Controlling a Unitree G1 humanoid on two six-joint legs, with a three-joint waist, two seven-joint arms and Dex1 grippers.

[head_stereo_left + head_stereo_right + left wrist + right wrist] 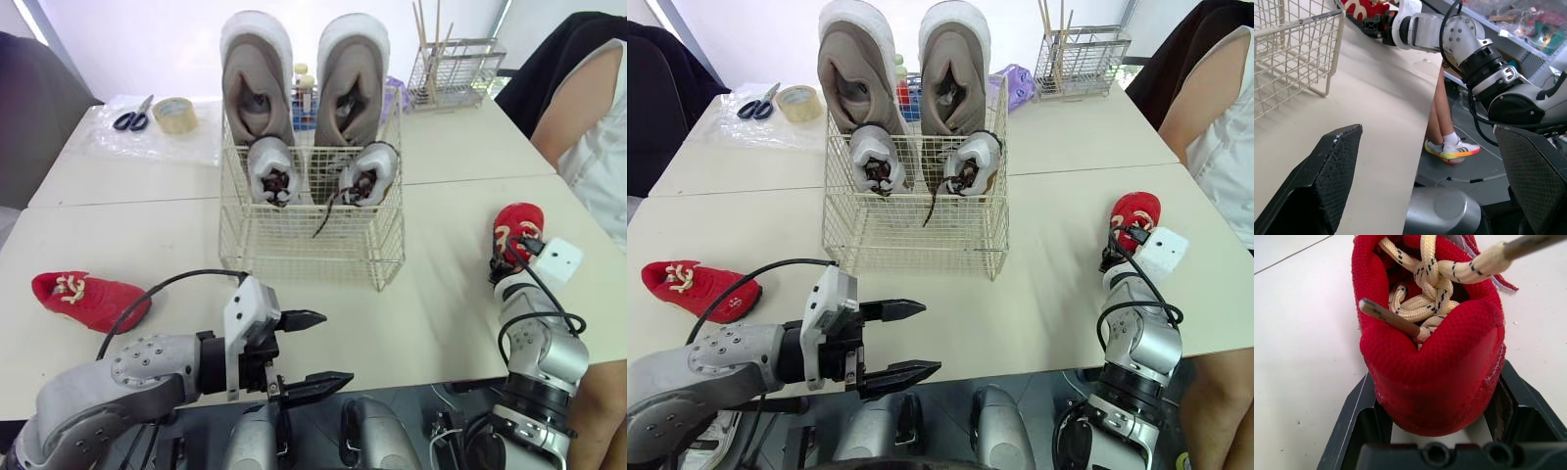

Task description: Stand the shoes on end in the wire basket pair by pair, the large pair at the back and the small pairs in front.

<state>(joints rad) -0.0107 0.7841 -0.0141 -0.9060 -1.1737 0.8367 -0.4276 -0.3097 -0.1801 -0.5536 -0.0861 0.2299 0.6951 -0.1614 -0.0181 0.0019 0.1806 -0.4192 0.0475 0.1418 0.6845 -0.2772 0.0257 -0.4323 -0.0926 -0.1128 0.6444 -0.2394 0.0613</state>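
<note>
Right pincer: clenched on the heel of one red shoe, a finger on either side, shoe on the worktop. Left pincer: released, fingers wide apart, holding nothing. Second red shoe lies off to its left. Wire basket stands ahead of it, with the large pair upright behind and a small grey pair in front.
</note>
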